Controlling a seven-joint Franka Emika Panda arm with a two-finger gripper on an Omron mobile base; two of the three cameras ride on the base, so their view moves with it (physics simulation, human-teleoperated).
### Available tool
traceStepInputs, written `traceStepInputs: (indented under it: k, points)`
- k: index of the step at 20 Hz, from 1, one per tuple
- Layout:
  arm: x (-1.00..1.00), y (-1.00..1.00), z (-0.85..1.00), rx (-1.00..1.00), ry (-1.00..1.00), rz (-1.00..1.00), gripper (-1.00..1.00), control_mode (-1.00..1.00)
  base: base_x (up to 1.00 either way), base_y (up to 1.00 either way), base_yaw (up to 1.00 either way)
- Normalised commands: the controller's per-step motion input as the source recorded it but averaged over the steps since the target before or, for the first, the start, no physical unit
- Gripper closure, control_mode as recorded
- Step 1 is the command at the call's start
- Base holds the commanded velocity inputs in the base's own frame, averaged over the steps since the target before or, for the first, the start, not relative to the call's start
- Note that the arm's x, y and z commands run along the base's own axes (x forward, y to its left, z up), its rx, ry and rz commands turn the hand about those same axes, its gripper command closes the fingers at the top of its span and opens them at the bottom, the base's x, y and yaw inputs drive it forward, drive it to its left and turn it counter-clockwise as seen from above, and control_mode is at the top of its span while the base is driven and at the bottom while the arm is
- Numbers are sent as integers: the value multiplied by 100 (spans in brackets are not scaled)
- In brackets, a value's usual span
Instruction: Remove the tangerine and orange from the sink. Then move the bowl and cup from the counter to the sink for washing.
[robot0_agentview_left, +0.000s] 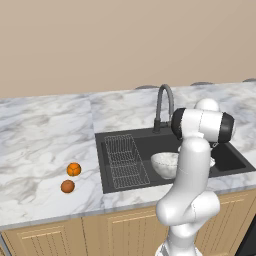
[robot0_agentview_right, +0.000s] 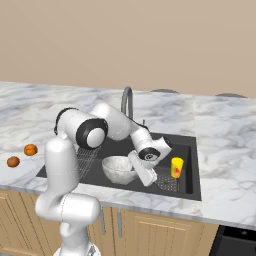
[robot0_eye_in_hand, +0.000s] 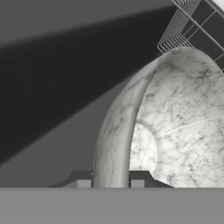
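Now the gripper (robot0_eye_in_hand: 110, 183) has its two fingers pinched on the rim of the bowl (robot0_agentview_right: 119, 169), inside the sink (robot0_agentview_right: 187, 150); the cup (robot0_agentview_right: 176, 167) stands at 3 o'clock of the bowl, just beside the hand; the wire rack (robot0_agentview_left: 125, 161) and the faucet (robot0_agentview_left: 162, 107) are near; two orange fruits (robot0_agentview_left: 74, 169) lie on the counter (robot0_agentview_left: 45, 135) at 9 o'clock of the sink.

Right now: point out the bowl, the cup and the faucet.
bowl (robot0_agentview_right: 119, 169): right base view, on its marbled outer wall.
cup (robot0_agentview_right: 176, 167): right base view, on its yellow side.
faucet (robot0_agentview_left: 163, 102): left base view, on the gooseneck's upright stretch.
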Motion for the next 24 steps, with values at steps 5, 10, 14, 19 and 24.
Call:
traceStepInputs:
  k: [5, 10, 14, 19, 24]
  points:
    - [12, 0, -15, 0, 0, 0, 100, -100, 0, 0, 0]
    - [9, 2, -11, 0, -4, 0, 100, -100, 0, 0, 0]
    - [8, 2, -11, 0, -6, 0, 100, -100, 0, 0, 0]
    - [7, 4, -12, -3, -5, 0, 100, -100, 0, 0, 0]
    - [8, 3, -11, -5, -3, 0, 100, -100, 0, 0, 0]
